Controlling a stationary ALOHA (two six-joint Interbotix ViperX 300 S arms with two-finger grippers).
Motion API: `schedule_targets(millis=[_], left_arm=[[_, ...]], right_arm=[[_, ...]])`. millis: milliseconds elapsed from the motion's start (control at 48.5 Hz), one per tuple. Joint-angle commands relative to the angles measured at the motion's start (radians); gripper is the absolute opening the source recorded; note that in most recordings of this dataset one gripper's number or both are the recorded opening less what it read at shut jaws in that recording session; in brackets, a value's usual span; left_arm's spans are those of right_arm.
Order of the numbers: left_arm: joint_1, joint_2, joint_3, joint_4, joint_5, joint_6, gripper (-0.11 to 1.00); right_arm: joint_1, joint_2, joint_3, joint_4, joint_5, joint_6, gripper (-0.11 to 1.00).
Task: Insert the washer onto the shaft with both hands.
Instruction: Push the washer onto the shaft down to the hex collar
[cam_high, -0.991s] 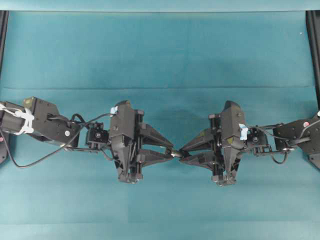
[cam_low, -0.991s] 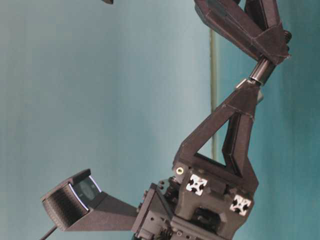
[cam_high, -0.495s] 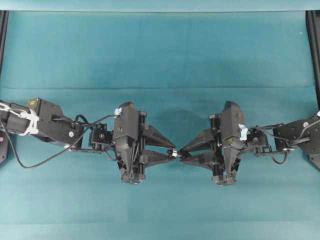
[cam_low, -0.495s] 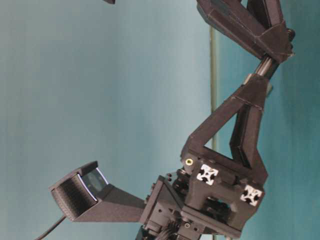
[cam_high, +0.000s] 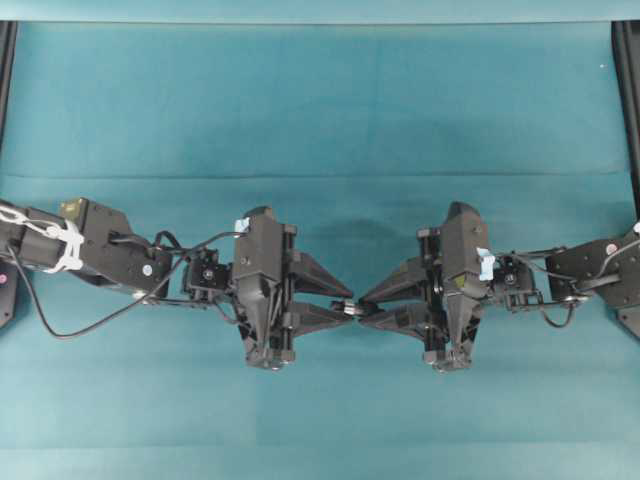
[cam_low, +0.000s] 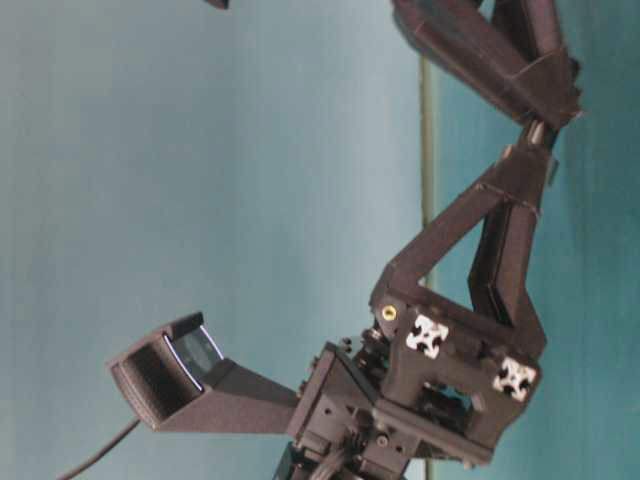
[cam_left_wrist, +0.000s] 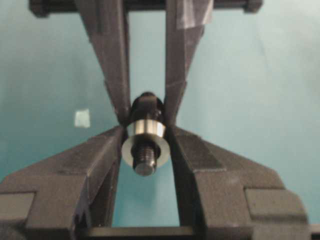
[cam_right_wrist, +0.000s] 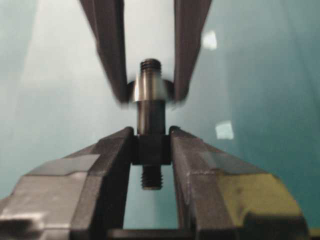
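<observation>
Above the teal table (cam_high: 320, 100) the two grippers meet tip to tip. The right gripper (cam_right_wrist: 150, 145) is clamped on the thick dark end of the shaft (cam_right_wrist: 150, 110), a stepped grey rod with threaded tips. The left gripper (cam_left_wrist: 145, 145) pinches the washer (cam_left_wrist: 145, 148), a pale grey ring, already around the shaft's thin threaded end.
</observation>
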Motion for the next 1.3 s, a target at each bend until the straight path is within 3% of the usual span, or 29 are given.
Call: schedule_targets(millis=[0, 1280], left_arm=[[-0.002, -0.003, -0.023, 0.000, -0.003, 0.000, 0.36], [0.002, 0.015, -0.101, -0.002, 0.144, -0.018, 0.36]], right_arm=[[0.000, -0.005, -0.018, 0.002, -0.005, 0.008, 0.00], [0.000, 0.006, -0.023, 0.002, -0.005, 0.005, 0.00]])
